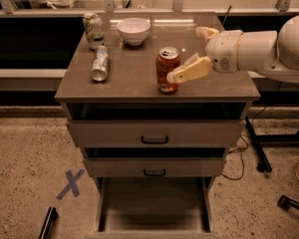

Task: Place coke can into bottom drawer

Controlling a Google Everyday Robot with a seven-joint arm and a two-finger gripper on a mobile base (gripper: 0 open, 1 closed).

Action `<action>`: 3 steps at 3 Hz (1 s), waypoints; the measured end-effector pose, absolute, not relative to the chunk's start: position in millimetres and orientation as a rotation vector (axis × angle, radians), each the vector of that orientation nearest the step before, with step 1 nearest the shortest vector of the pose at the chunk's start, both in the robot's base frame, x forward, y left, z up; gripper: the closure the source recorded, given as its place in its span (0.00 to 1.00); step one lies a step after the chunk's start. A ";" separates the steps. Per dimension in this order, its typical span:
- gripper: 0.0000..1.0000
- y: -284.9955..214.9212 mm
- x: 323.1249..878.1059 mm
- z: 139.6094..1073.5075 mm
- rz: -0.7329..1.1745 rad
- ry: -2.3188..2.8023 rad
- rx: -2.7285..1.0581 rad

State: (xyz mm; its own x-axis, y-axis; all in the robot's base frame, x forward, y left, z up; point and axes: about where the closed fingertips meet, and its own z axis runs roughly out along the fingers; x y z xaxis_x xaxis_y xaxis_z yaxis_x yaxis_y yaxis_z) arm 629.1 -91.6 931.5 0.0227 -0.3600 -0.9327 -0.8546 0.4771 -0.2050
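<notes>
Hand [186, 55] reaches in from the right edge of the worktop [134, 71], fingers spread apart, the nearer one beside the coke can [168, 69]. It stands upright near the front edge. Below, the bottom drawer [154, 203] hangs open.

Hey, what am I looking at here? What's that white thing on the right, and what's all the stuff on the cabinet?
This is a single camera view, looking down at a cabinet from the front. The white thing is a robot arm reaching in from the right. At its end is the gripper, a two-finger claw, open beside the coke can. One finger crosses in front of the can, but I can't tell if it touches. Nothing is held. The cabinet top also holds a white bowl, an upright pale can and a silver can lying on its side. The bottom drawer is pulled open.
</notes>
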 end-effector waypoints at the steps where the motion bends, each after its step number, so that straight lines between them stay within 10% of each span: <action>1: 0.00 -87.2 631.6 923.5 0.539 1.562 -1.037; 3: 0.00 -68.0 640.4 906.9 0.584 1.538 -0.964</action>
State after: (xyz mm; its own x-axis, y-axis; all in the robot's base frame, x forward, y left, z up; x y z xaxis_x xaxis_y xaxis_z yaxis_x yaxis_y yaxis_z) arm 640.4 -68.0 906.9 0.0104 -0.2531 -0.9674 -0.8313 0.5355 -0.1490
